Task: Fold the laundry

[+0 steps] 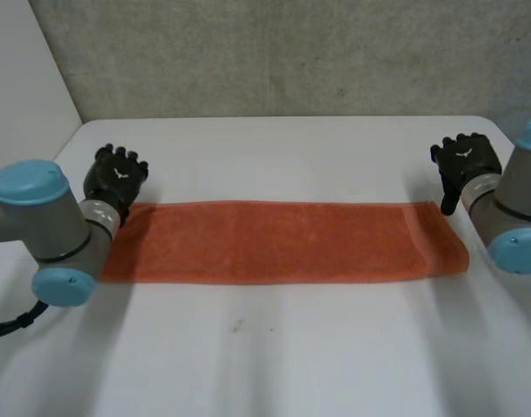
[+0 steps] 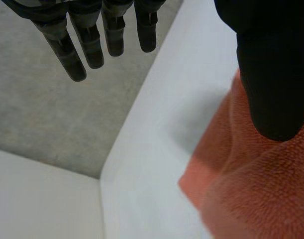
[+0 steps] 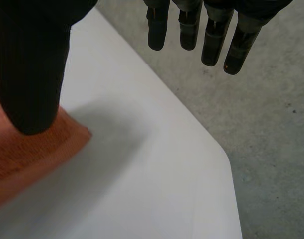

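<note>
We see a long orange terry towel (image 1: 282, 241) lying flat as a strip across the white table (image 1: 274, 347). The black left hand (image 1: 116, 175) sits at its far left corner, the black right hand (image 1: 463, 161) at its far right corner. We can't confirm contact on either. A grey concrete wall (image 1: 291, 52) stands behind.

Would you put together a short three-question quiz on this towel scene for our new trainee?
1. True or false: the orange towel lies as a long strip across the white table.
2. Where is the left hand? A) at the towel's left end; B) over the towel's middle; C) at the towel's right end.
3. Fill in: in its wrist view, the right hand has straight fingers set apart from the thumb and pinches nothing, so it is ____.

Key: 1 true; 2 A; 3 open.
</note>
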{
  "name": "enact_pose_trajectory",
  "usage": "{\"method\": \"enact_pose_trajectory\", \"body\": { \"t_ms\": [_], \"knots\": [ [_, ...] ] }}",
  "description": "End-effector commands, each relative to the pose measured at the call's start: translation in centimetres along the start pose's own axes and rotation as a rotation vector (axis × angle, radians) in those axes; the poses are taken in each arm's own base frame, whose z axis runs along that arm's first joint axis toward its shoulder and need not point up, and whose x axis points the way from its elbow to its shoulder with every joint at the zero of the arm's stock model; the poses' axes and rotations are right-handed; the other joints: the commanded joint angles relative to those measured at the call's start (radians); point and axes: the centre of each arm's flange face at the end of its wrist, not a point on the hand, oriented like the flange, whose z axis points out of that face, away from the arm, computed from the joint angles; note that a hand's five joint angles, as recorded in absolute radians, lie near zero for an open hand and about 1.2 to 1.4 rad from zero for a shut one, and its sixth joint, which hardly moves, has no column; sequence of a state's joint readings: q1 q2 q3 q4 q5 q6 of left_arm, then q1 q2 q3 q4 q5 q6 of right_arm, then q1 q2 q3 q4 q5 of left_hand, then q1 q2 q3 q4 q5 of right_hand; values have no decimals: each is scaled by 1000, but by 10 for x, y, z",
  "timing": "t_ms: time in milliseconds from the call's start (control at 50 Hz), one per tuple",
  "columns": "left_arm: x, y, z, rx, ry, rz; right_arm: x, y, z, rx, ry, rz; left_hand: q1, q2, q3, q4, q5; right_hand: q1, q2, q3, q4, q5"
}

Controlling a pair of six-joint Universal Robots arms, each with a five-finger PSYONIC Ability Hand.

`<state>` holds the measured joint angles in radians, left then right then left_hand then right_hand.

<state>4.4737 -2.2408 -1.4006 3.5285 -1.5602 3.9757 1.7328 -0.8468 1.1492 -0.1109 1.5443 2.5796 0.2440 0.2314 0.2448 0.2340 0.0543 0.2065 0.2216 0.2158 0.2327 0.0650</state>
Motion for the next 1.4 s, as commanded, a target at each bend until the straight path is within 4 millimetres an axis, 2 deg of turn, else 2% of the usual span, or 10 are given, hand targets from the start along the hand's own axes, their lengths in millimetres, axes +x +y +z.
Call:
{"method": "enact_pose_trajectory", "body": {
  "t_ms": [20,200,420,480,580,860,1040,1220,1240,1400],
  "knots": [
    [-24,-18,-34,6,-39,-15,19,-13,-55,-12,-50,42,-45,-33,-46,-35,-30,-32,-47,-41,-58,-65],
    [-18,-13,-69,-27,-2,-204,10,25,-89,-136,-175,89,-48,-35,-49,-38,-33,110,95,101,84,77],
    [-18,-7,-73,-44,-4,-292,2,55,-76,-120,-202,100,-45,-33,-46,-35,-30,301,286,292,275,268],
    [-16,-6,-73,-49,0,-292,-1,62,-69,-124,-201,98,-45,-33,-46,-35,-30,433,418,424,407,400],
    [-15,-5,-75,-54,4,-292,-2,72,-58,-147,-196,101,-45,-33,-46,-35,-30,1190,1175,1180,1164,1157],
    [-14,-6,-76,-52,8,-291,123,77,-42,-200,219,-45,-48,-35,-49,-38,-33,1190,1175,1180,1164,1157],
    [-13,-6,-77,-54,10,-291,140,60,-36,-160,257,-190,-48,-35,-49,-38,-33,1190,1175,1180,1164,1157],
    [-12,-5,-78,-59,12,-292,50,-41,-49,152,53,-169,-48,-35,-49,-38,-33,1190,1175,1180,1164,1157],
    [-12,-5,-79,-60,13,-292,12,-66,-62,251,-53,-187,-48,-35,-49,-38,-33,1190,1175,1180,1164,1157],
    [-13,-7,-80,-52,10,-292,-101,-133,-122,527,-355,-221,-48,-35,-49,-38,-33,1190,1175,1180,1164,1157]
  ]
}}
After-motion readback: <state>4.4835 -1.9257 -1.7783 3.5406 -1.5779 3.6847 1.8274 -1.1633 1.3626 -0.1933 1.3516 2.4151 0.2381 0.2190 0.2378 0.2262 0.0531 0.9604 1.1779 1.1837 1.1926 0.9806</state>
